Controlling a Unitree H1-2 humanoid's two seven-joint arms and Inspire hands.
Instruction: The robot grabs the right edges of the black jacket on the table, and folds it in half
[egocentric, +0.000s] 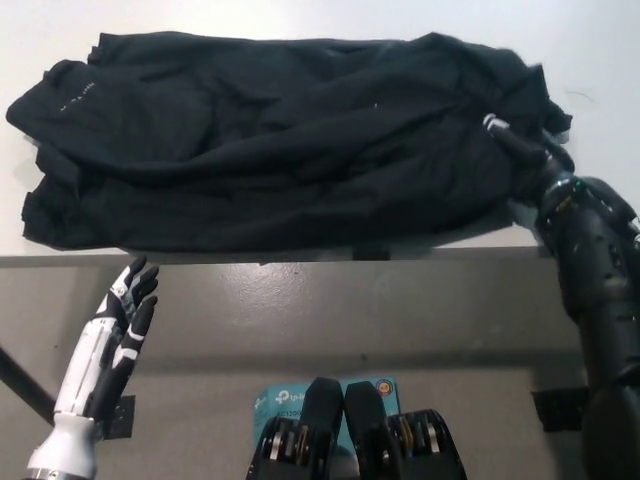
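A black jacket (270, 140) lies crumpled across the white table (600, 50), reaching from the far left to the right side. My black right hand (525, 155) is at the jacket's right edge, shut on the cloth, and the edge is lifted and bunched up over it. Its black forearm (595, 260) runs down the picture's right side. My white left hand (115, 335) hangs below the table's front edge at the lower left, open, fingers straight, touching nothing.
The table's front edge (300, 258) runs across the middle of the view, with grey floor (400, 320) below it. A blue box (285, 400) lies on the floor near the bottom. A black bracket (560, 408) sits at the lower right.
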